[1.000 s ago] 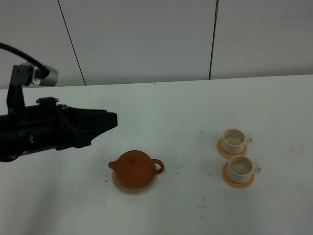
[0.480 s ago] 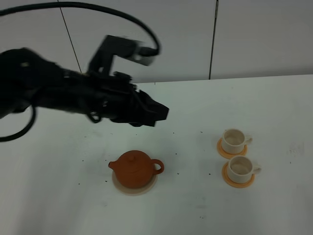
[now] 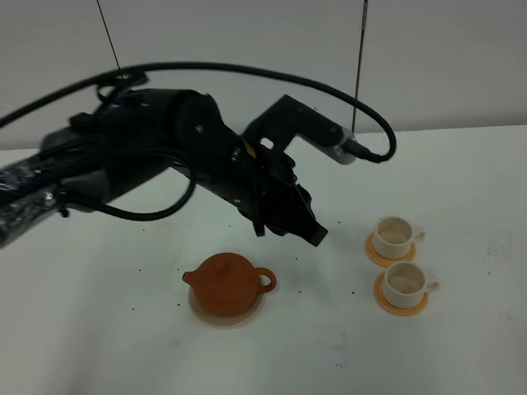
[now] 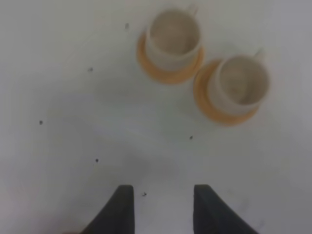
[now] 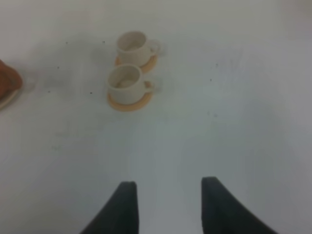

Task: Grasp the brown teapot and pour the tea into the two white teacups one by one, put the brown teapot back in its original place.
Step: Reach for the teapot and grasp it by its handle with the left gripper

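Observation:
The brown teapot (image 3: 230,283) sits upright with its lid on, on the pale trivet (image 3: 216,320), left of the table's middle. The two white teacups (image 3: 394,236) (image 3: 404,282) stand on orange coasters at the right. My left gripper (image 3: 311,233) hangs above the table, up and to the right of the teapot, between it and the cups. In the left wrist view this gripper (image 4: 163,207) is open and empty, and both teacups (image 4: 173,36) (image 4: 241,84) lie ahead of it. My right gripper (image 5: 168,204) is open too, well away from the teacups (image 5: 125,82). No tea shows.
The left arm's black body and cable (image 3: 165,156) arch over the table's back left part. An orange coaster (image 3: 402,304) lies under each cup. Small dark specks dot the white table (image 3: 329,346). A sliver of the teapot (image 5: 7,80) shows in the right wrist view.
My left arm has swung from the far left across the table to the right, past the teapot toward the cups. Teapot and cups have not moved.

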`<state>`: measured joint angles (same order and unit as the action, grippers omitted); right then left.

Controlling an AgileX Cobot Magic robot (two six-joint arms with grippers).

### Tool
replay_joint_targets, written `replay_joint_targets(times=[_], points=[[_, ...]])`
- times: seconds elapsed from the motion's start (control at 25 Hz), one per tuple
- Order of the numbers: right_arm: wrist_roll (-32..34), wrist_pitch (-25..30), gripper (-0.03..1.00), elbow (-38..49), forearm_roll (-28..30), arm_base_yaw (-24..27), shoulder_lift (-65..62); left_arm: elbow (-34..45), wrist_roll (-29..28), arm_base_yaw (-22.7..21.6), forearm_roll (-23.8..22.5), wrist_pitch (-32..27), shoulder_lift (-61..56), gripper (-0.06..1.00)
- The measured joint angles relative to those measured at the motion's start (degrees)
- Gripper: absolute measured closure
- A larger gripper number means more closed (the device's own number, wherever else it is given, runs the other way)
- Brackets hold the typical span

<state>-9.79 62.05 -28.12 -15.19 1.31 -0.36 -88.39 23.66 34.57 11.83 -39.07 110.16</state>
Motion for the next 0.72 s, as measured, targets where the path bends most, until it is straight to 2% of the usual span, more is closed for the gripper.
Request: replay_joint_targets(times=[0.52,0.72], points=[[0.1,0.0,0.66,0.0,0.0,0.0,0.0,-0.5,-1.1,0.1,-6.6,-0.2,8.7,0.58],[0.1,0.0,0.66,0.0,0.0,0.0,0.0,-0.6,-1.2,0.1,-7.2,0.2,10.1,0.58]])
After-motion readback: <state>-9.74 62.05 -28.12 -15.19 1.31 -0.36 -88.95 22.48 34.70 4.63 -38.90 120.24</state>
